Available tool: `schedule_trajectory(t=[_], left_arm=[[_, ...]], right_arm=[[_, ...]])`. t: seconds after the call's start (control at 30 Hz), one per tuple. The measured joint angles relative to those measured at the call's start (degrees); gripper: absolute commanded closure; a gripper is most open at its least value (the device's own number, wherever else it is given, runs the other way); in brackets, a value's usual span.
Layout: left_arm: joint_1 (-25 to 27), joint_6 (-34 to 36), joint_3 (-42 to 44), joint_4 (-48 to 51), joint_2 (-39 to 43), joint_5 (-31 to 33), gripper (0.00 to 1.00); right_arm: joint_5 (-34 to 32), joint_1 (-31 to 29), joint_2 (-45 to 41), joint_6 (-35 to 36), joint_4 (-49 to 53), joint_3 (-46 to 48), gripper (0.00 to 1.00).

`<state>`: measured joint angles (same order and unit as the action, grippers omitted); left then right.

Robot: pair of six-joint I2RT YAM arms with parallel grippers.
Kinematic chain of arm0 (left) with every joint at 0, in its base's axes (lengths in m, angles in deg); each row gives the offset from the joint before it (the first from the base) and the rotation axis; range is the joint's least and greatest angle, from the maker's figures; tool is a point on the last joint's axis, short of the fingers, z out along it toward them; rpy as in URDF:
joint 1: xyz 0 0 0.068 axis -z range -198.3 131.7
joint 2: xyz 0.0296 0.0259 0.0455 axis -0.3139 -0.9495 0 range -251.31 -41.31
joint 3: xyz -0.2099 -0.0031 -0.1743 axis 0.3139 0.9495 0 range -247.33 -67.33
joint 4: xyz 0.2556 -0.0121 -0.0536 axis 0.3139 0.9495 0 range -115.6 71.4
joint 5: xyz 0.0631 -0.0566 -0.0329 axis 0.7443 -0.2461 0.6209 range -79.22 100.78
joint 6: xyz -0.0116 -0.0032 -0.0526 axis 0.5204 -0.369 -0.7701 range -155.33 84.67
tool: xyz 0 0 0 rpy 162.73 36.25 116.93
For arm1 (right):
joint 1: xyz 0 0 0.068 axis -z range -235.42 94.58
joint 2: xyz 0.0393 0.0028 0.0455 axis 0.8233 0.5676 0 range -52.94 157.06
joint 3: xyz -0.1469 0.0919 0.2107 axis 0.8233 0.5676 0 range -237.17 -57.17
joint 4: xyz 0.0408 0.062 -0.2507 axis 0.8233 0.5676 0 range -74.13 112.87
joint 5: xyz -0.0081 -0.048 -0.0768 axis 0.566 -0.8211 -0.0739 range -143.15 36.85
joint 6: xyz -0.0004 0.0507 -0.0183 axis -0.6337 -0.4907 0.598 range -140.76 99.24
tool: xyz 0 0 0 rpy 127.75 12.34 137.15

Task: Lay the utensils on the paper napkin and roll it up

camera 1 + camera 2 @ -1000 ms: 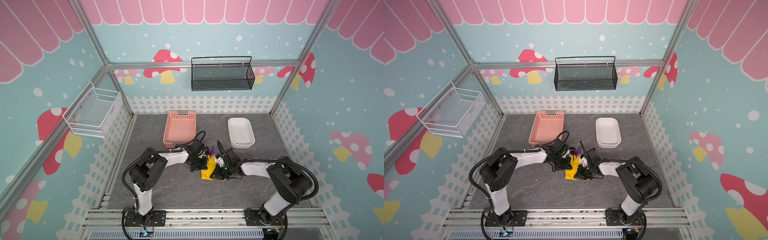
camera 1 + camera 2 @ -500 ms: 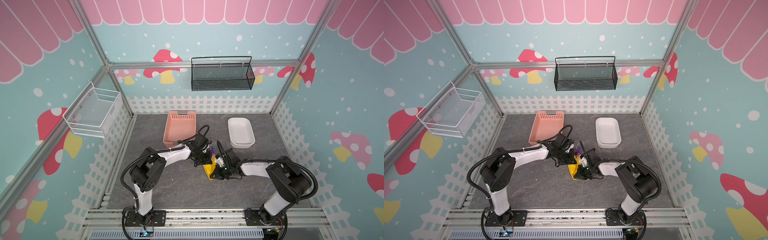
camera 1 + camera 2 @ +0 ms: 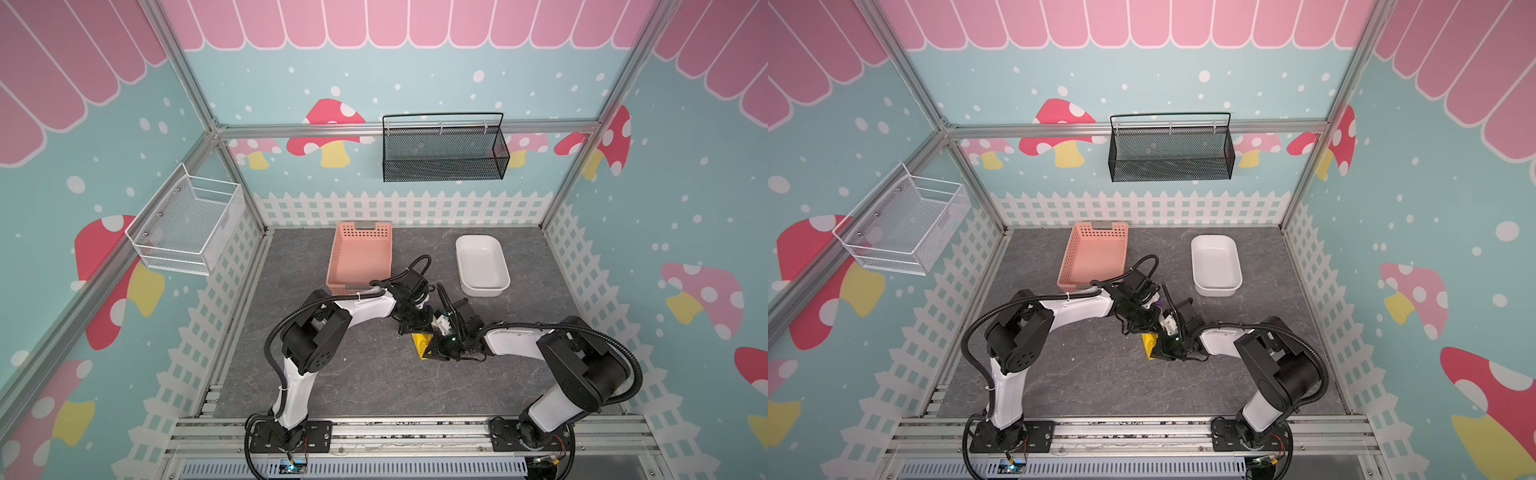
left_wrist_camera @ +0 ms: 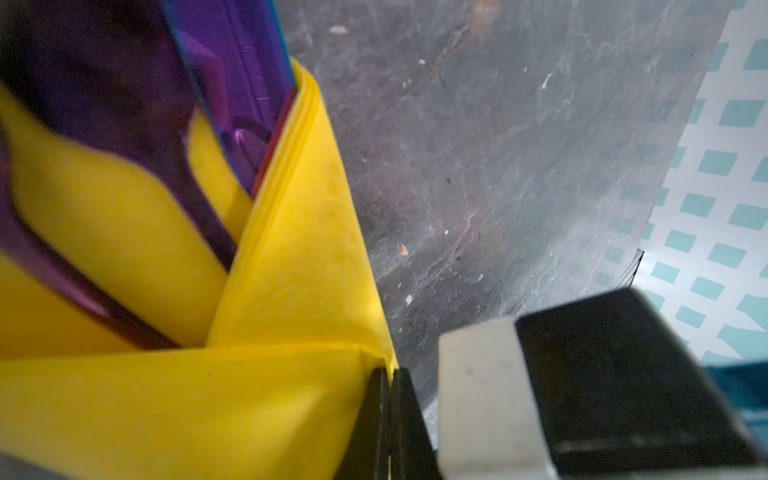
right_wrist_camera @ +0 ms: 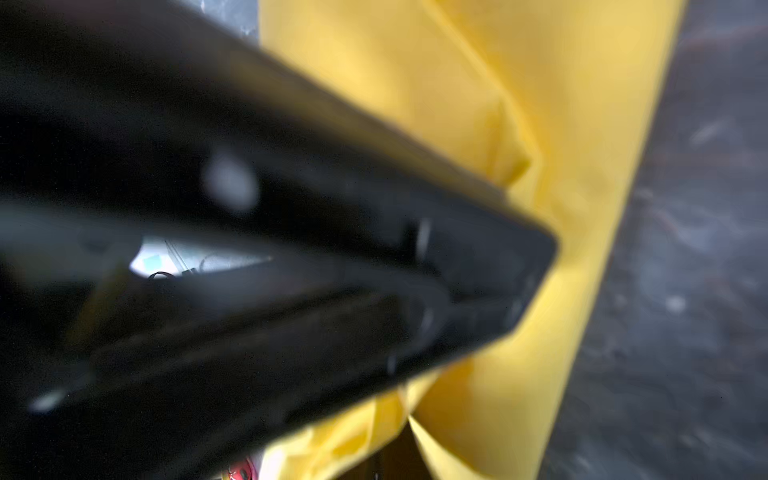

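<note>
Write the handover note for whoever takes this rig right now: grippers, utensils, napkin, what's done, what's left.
The left gripper is shut, pinching a folded edge of the paper napkin.
The right gripper is shut, apparently on the napkin's near end.
The utensils lie inside the napkin's folds, ends sticking out.
Done: utensils on the napkin, napkin gathered over them into a narrow bundle on the table between the grippers.
Left: finish a tight roll, then release. How far the roll has got cannot be told.
</note>
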<state>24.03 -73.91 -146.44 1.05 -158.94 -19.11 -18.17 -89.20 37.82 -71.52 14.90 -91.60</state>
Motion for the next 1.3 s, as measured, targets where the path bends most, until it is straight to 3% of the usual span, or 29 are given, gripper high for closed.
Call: schedule_trajectory(t=[0.4, 1.3], left_arm=[[0.15, 0.33, -0.02, -0.85, -0.83, -0.2, 1.0], [0.24, 1.03, -0.35, -0.72, -1.2, -0.35, 1.0]], right_arm=[[-0.52, 0.39, -9.68, -5.18, -2.12, 6.64, 0.94], [0.74, 3.52, -4.76, -7.98, -11.23, 9.27, 0.95]])
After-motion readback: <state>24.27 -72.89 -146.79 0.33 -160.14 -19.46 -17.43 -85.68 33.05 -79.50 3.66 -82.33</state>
